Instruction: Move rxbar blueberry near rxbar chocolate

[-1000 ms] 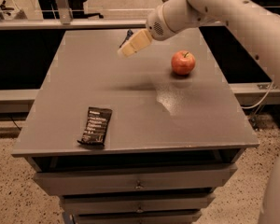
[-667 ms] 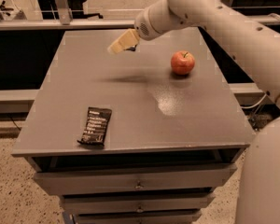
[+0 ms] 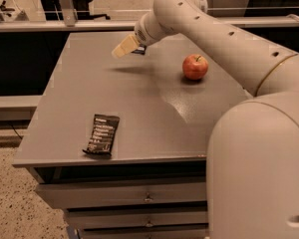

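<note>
Currently, the gripper (image 3: 120, 49) hovers over the far part of the table (image 3: 154, 113); whether it is spread or pressed together cannot be determined. One rxbar blueberry (image 3: 139, 50) lies just behind it, mostly hidden, so its long axis cannot be determined. One rxbar chocolate (image 3: 101, 134) lies near the front left edge, long axis running front to back, far end tilted slightly right. One apple (image 3: 195, 66) stands to the right.
</note>
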Tool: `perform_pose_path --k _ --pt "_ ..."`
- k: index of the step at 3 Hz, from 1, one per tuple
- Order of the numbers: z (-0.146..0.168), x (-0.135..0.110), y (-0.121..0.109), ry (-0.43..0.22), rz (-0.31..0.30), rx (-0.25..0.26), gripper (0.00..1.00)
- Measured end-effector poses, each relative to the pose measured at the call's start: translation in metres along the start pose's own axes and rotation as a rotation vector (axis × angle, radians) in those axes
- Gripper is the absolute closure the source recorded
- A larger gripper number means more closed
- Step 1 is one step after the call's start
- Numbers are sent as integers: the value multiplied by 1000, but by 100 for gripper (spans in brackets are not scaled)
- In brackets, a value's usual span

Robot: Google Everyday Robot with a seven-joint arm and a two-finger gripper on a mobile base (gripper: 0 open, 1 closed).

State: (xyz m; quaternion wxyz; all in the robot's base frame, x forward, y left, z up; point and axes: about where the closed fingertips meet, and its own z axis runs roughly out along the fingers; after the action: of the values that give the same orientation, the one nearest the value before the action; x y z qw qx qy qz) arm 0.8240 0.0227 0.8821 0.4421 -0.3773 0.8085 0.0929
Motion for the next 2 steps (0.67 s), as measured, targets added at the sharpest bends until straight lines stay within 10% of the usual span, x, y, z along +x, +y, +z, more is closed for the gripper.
perform_pose_path --k 2 --pt "38 23 -40 7 129 26 1"
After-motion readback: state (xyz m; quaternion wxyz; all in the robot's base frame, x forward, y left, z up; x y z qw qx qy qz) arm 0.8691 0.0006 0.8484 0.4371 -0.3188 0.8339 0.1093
